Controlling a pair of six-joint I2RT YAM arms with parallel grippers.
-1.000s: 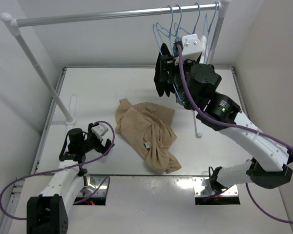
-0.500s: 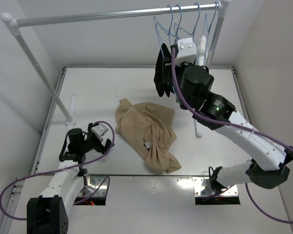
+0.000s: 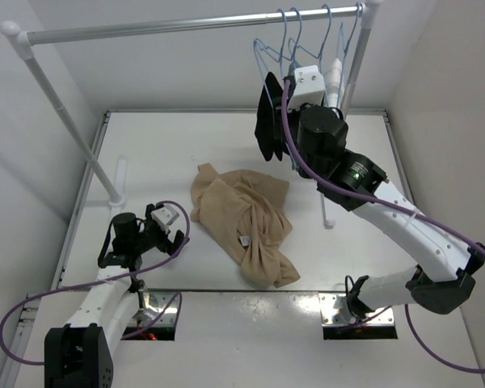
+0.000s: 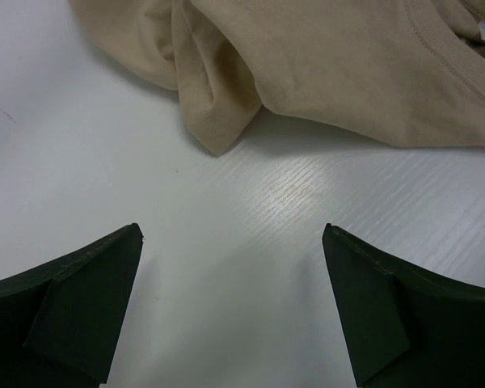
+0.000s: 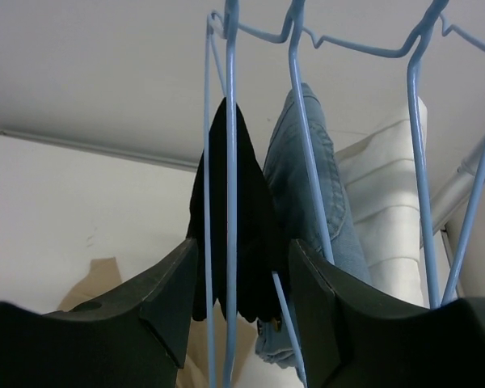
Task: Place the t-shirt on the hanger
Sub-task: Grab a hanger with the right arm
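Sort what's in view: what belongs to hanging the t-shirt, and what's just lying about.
Job in hand:
- t-shirt, crumpled on the table
- light-blue hanger on the rail
- right gripper, either side of that hanger's wire

Just there:
- black garment, hung on the rail
- denim garment beside it
- other blue hangers

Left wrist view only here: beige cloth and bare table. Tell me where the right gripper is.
Observer: The right gripper is raised at the clothes rail, fingers either side of a light-blue wire hanger.
Operator: Report what else hangs there.
Observer: A black garment and a blue denim garment, beside other blue hangers.
Operator: Give me the t-shirt's state.
Observer: The t-shirt lies crumpled on the table, white label showing.
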